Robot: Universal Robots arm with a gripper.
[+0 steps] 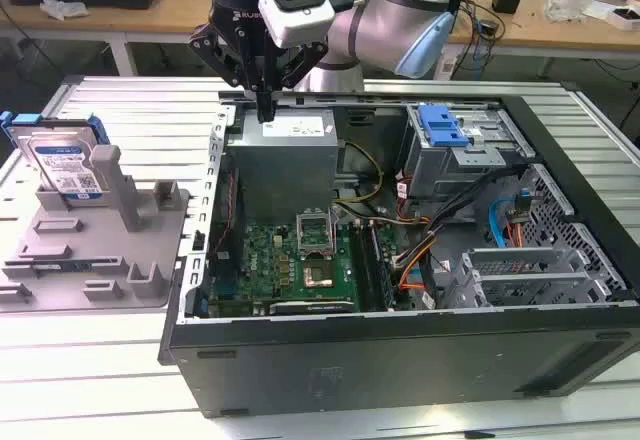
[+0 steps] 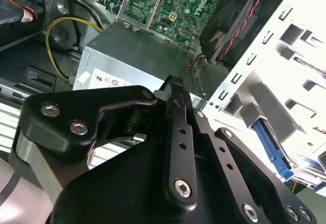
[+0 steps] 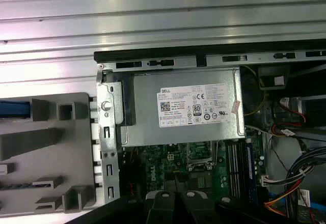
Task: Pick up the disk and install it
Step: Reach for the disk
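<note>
- We see the black gripper point(image 1: 265, 112) hanging fingers-down over the far side of the open computer case point(image 1: 400, 370). Its fingers are pressed together with nothing between them.
- Directly under the gripper lies the grey power supply point(image 1: 290, 150). In the exterior view the tips sit just over its far rim, and we cannot tell whether they touch the metal.
- In the second wrist view the ridged fingertips point(image 2: 176, 84) meet above the power supply's flat top.
- The disk point(image 1: 65, 165) is well apart from the gripper, outside the case and off toward the exterior view's left.
- The disk stands on edge, tilted back, with its white-and-blue label facing the exterior camera. Its blue carrier frame point(image 1: 50, 122) shows around the upper edge.
- It rests on the grey fixture plate point(image 1: 100, 260), just beside a tall upright post point(image 1: 112, 175).
- Past the power supply from the gripper, toward the exterior camera, we see the green motherboard point(image 1: 290, 260) with its CPU socket point(image 1: 312, 230).
- To the exterior view's right of the gripper, inside the case, stands a metal drive cage point(image 1: 460, 155) with a blue plastic clip point(image 1: 443, 125) on top. Orange and black cables point(image 1: 415, 265) lie lower in the case.
- The case and the fixture plate both sit on a ribbed aluminium table point(image 1: 130, 100).
- In the first wrist view the power supply's white label point(image 3: 198, 106) is in plain sight, and the fixture plate lies just beside the case wall.
</note>
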